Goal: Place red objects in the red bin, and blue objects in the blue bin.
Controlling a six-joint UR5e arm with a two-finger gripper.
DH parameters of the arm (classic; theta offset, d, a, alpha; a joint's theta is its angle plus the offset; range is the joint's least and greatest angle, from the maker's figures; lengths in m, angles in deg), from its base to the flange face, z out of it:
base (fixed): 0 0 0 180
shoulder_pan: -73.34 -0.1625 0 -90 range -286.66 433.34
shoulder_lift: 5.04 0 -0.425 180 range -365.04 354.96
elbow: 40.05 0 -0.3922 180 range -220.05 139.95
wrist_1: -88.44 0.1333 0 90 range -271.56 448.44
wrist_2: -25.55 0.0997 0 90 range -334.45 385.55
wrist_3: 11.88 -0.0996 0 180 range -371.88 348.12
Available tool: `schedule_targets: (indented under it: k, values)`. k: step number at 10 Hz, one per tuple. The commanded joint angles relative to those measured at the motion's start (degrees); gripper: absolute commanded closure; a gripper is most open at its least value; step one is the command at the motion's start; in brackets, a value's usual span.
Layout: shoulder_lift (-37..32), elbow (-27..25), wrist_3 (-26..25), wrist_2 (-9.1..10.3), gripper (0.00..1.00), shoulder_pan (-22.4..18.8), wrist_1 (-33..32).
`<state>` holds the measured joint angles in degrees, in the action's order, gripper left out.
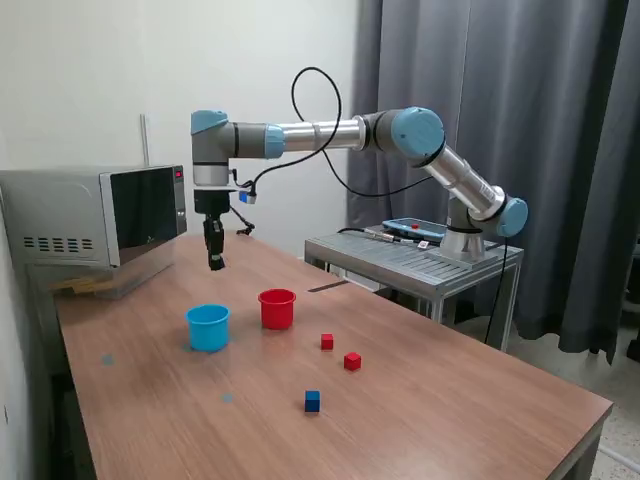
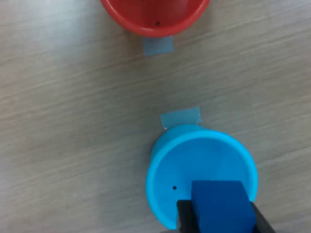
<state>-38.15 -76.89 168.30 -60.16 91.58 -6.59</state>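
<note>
The pincer (image 1: pixel 215 262) hung in the upper left of the exterior frame, above the worktop (image 1: pixel 450 400) and over the light-blue cup. The wrist view showed its fingers (image 2: pixel 187 218) closed on a dark-blue cube (image 2: pixel 221 206), a solid block with sharp edges, held over the open mouth of the light-blue cup (image 2: pixel 194 165). In the exterior view the held cube was too small to make out, so how high it sat above the cup is hard to judge. The light-blue cup (image 1: pixel 208 327) stood just beside the red cup (image 1: pixel 277 308), both round with rolled rims. Two red cubes (image 1: pixel 327 342) (image 1: pixel 352 361) lay near each other at frame centre, and another dark-blue cube (image 1: pixel 313 401) lay below them, toward the lower middle.
</note>
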Motion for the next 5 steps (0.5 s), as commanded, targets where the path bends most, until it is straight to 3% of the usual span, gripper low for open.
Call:
schedule_targets:
  k: [1,5]
  values:
    - [0.7,0.6,0.1,0.01,1.0,-0.1,-0.2]
    - [2.3,0.6,0.4,0.1,1.0,-0.6,-3.0]
